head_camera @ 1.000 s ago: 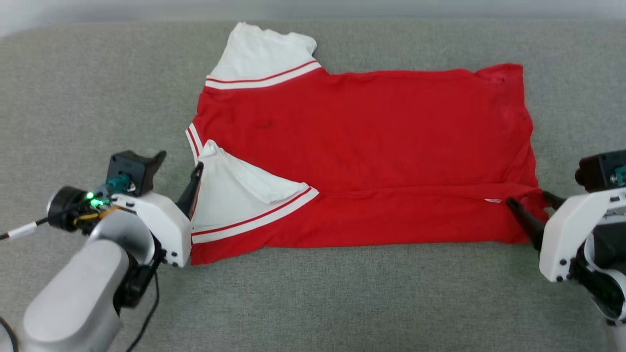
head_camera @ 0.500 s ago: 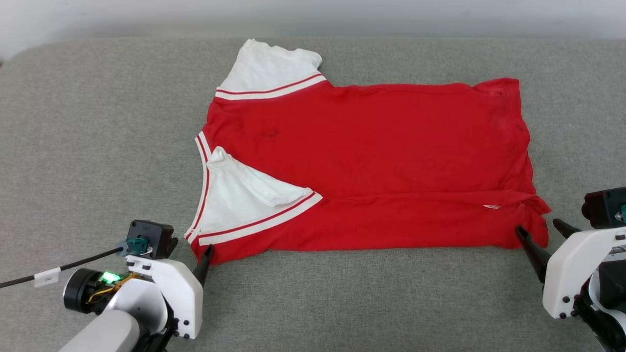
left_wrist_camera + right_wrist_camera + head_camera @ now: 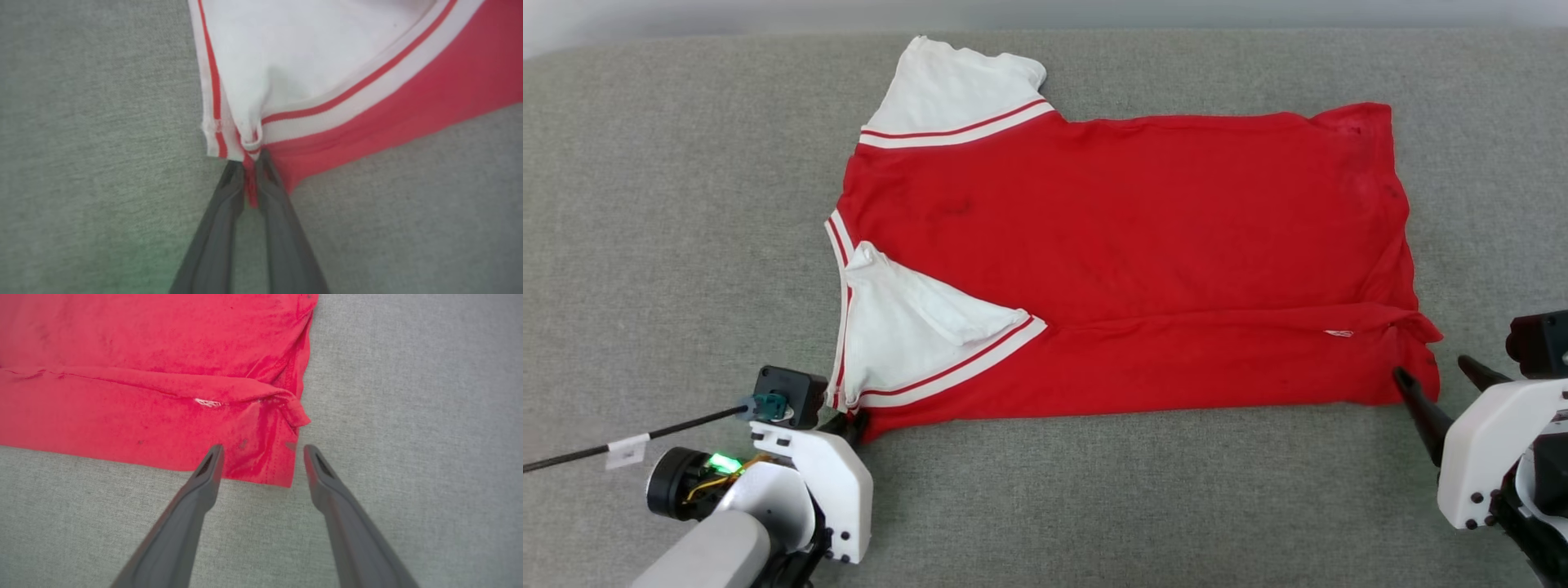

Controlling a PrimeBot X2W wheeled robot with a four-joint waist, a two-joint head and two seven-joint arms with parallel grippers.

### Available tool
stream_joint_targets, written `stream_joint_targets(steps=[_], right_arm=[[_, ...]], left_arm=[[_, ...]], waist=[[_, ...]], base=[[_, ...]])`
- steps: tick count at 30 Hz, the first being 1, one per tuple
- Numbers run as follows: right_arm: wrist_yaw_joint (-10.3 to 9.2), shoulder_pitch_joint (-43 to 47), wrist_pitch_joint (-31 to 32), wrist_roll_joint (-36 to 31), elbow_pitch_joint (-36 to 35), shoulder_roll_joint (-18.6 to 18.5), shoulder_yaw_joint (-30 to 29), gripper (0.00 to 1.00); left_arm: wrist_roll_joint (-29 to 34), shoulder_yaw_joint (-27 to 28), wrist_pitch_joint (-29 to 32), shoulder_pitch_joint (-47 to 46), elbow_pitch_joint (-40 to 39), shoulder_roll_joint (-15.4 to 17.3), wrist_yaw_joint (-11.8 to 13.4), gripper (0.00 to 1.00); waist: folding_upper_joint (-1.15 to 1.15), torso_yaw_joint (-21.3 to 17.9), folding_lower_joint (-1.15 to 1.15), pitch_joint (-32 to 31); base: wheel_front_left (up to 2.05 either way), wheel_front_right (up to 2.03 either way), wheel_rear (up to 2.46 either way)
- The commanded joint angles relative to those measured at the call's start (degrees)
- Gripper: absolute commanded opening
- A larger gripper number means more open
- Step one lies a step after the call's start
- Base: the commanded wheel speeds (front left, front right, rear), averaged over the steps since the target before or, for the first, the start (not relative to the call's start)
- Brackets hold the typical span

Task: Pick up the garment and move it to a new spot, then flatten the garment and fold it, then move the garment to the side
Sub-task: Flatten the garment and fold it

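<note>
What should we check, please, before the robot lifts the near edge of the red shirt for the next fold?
1. Left hand gripping the garment: ok, it pinches the near sleeve-side corner.
2. Right hand gripping the near hem corner: not ok, its jaws are open and straddle that corner.
3. Left grip holds every layer: cannot tell, the cloth is bunched there.
4. Near strip folded evenly: ok, a fairly straight crease runs along the body.
5. Cloth at the hem end flat: not ok, it is puckered just beyond the right hand.
6. Far sleeve spread flat: ok.
</note>
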Motion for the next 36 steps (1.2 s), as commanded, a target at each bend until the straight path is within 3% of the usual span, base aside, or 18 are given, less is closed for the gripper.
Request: stream_joint_targets(steps=[1,10,18,24,25,26,27,28,36], right_arm=[[-0.04,-0.18,-0.14,-0.42,0.48,-0.75,-0.49,1.00],[-0.04,-2.15,0.84,-2.25,8.30,-1.48,-1.23,1.00],[-0.04,-5.14,2.93,-3.02,16.76,-1.38,-0.80,1.00],[-0.03,-5.05,4.61,-1.54,22.60,0.01,1.24,1.00],[0.06,-4.82,4.88,-1.15,23.37,0.15,1.85,0.46],[0.05,-4.65,4.95,-0.93,24.07,0.25,2.15,0.11],[0.05,-4.65,4.95,-0.93,24.07,0.25,2.15,0.11],[0.04,-4.49,4.73,-0.61,25.06,-0.40,2.54,0.00],[-0.05,-3.72,3.84,0.97,21.31,-3.31,0.57,0.00]], left_arm=[[-0.47,-1.97,0.29,2.36,3.37,-1.45,-0.28,0.00],[1.89,0.16,-4.55,0.73,-3.86,-0.13,1.26,0.00],[4.78,0.14,-2.88,0.49,-13.66,2.79,4.50,0.00],[5.34,-0.43,-1.05,0.87,-16.73,3.82,5.28,0.00],[5.28,-0.51,-0.91,0.93,-16.71,3.87,5.26,0.00],[5.39,-0.68,-0.64,0.95,-16.54,3.97,5.22,0.00],[5.39,-0.68,-0.64,0.95,-16.54,3.97,5.22,0.00],[5.30,-0.88,-0.73,0.99,-15.87,3.90,4.96,0.00],[4.13,-1.36,-0.69,2.94,-13.54,5.06,4.28,0.00]], waist=[[0.00,0.39,0.01,-0.57],[0.00,2.76,0.01,-3.71],[0.00,4.55,0.01,-2.45],[0.00,5.39,0.01,-0.87],[0.00,5.45,0.01,-0.71],[0.00,5.50,0.01,-0.58],[0.00,5.50,0.01,-0.58],[0.00,5.47,0.01,-0.59],[0.00,4.05,0.01,-4.68]], base=[[0.00,0.00,0.00],[0.00,0.00,0.00],[0.00,0.00,0.00],[0.00,0.00,0.00],[0.00,0.00,0.00],[0.00,0.00,0.00],[0.00,0.00,0.00],[0.00,0.00,0.00],[0.00,0.00,0.00]])
